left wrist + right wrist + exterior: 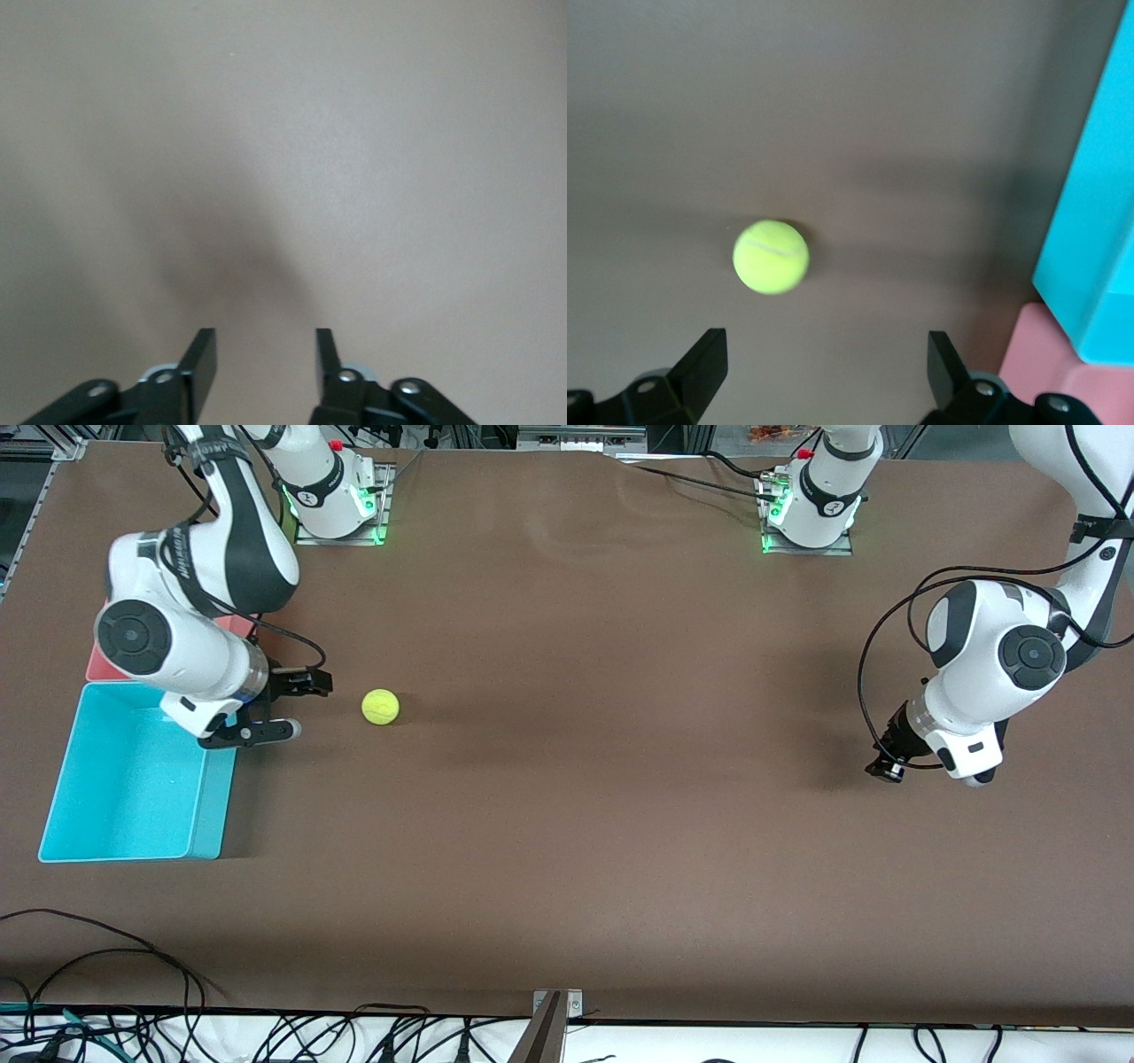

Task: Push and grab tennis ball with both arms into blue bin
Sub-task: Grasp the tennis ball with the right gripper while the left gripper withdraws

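Observation:
The tennis ball [380,707] lies on the brown table, a short way from the blue bin [209,808] toward the left arm's end. My right gripper [301,707] is open and empty, well above the table between the bin's corner and the ball, and not touching the ball. In the right wrist view the ball [771,257] lies just ahead of the open right gripper [824,345], with the blue bin's wall [1099,221] beside it. My left gripper [886,769] waits well above bare table at the left arm's end. It is open and empty in the left wrist view [264,341].
A pink bin [97,662] stands against the blue bin, farther from the front camera and mostly hidden by the right arm; its corner shows in the right wrist view [1036,359]. Cables lie along the table's near edge [106,957].

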Robot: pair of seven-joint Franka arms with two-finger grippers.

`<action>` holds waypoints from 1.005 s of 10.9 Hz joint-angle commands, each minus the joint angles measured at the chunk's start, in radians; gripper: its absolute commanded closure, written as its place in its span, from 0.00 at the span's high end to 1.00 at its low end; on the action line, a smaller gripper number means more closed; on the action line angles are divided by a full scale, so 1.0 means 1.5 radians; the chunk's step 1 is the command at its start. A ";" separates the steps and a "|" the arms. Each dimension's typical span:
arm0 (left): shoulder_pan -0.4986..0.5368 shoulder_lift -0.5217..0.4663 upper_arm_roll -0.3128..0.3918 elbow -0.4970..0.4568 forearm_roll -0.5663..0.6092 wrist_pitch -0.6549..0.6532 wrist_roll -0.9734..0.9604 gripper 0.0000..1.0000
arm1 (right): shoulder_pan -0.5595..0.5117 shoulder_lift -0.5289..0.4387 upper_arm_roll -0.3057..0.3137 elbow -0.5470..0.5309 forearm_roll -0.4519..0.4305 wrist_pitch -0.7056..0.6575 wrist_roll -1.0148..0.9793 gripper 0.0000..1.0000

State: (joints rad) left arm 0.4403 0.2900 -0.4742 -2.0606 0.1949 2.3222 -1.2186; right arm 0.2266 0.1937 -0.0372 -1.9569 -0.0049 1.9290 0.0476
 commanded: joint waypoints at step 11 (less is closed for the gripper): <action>0.002 -0.107 0.006 0.026 0.003 -0.069 0.530 1.00 | -0.009 0.065 -0.037 -0.237 -0.007 0.252 -0.011 1.00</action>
State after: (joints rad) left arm 0.4458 0.2201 -0.4704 -2.0070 0.1949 2.2689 -0.5922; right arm 0.2192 0.2534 -0.0725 -2.2804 -0.0053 2.2256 0.0474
